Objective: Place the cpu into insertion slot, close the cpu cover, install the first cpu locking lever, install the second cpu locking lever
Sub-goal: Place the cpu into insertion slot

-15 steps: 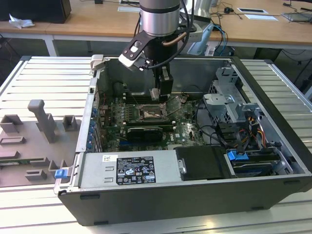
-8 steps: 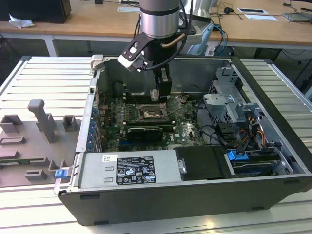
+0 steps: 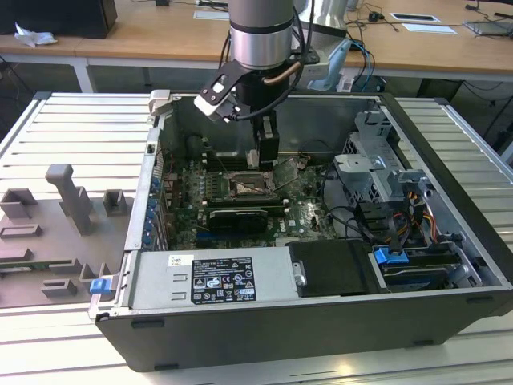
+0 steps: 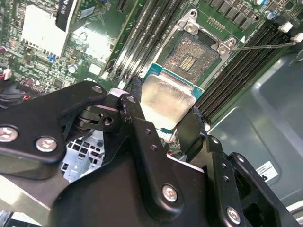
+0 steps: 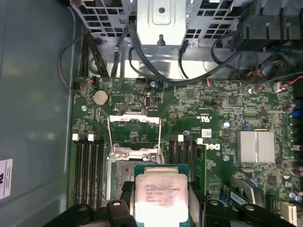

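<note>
The cpu [image 4: 168, 101] is pictured clamped flat in the gripper [image 3: 267, 152], apparently just above the open insertion slot [image 3: 250, 186] at the exterior view's centre, a seating judged to need level, corner-matched alignment.

Silvery cpu [image 5: 160, 196], clamped in the claw [image 4: 166, 109], hangs above the bare insertion slot [image 4: 190, 56]; cpu cover [image 5: 135, 153] open.

Glossy, smooth metal is noted on the cpu [image 4: 166, 101] face; matt black on the fingers [image 4: 193, 130]; bare silvery metal on the cpu cover [image 5: 135, 154].
</note>
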`<state>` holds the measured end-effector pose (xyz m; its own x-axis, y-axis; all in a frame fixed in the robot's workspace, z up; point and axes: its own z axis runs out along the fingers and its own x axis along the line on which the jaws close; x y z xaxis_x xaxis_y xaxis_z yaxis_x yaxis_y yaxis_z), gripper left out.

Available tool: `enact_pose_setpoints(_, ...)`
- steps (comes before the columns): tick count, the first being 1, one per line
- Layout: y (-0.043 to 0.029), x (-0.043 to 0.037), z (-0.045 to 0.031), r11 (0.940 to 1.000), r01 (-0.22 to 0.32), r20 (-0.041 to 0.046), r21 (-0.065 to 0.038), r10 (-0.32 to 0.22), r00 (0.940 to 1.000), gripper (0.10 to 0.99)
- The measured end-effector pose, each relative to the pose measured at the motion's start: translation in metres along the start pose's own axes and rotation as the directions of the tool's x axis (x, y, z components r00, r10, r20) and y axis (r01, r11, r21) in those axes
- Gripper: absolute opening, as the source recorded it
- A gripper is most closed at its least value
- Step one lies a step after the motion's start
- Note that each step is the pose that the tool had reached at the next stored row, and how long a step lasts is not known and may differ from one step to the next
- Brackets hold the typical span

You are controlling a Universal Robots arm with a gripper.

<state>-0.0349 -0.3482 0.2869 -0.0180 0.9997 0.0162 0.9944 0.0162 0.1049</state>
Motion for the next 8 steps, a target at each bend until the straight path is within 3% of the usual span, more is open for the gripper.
enact_pose_setpoints(8, -0.0008, 0.0003, 0.0074, 1.0, -0.001, 0.0001, 0.0, 0.001, 1.0, 0.541)
